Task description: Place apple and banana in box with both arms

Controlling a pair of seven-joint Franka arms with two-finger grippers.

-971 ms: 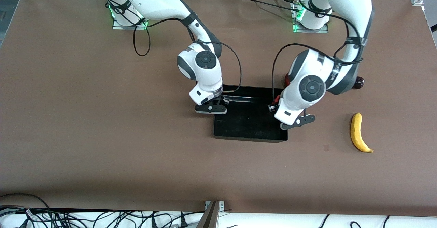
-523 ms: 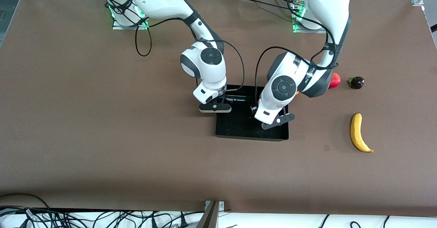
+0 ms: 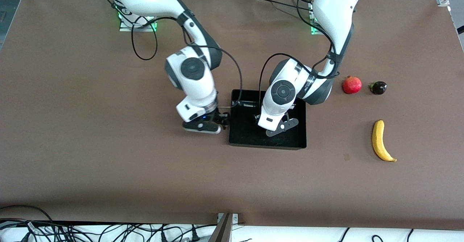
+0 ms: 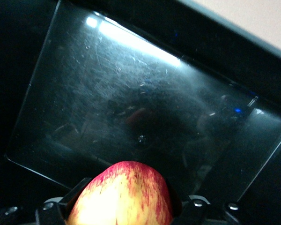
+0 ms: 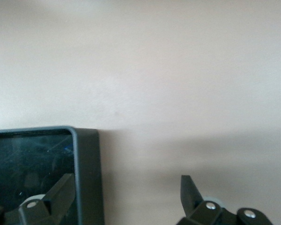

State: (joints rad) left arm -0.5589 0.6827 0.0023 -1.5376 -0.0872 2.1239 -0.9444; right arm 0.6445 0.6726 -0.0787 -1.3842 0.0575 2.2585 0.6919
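My left gripper (image 3: 282, 126) hangs over the middle of the black box (image 3: 246, 135), shut on the red-and-yellow streaked apple (image 4: 124, 199). The left wrist view shows the apple between the fingers, above the glossy box floor (image 4: 131, 93). In the front view the hand hides the apple. My right gripper (image 3: 203, 126) is open and empty, raised above the box's wall toward the right arm's end. In the right wrist view it (image 5: 126, 180) straddles that wall (image 5: 86, 173). The yellow banana (image 3: 382, 141) lies on the table toward the left arm's end.
A deep-red round fruit with a crown tip (image 3: 352, 85) and a small dark fruit (image 3: 378, 87) lie on the table, farther from the front camera than the banana. Cables run along the table's front edge.
My left arm carried the apple from the box's edge to over its middle, uncovering the deep-red fruit. My right gripper moved off the box's corner to just outside its wall.
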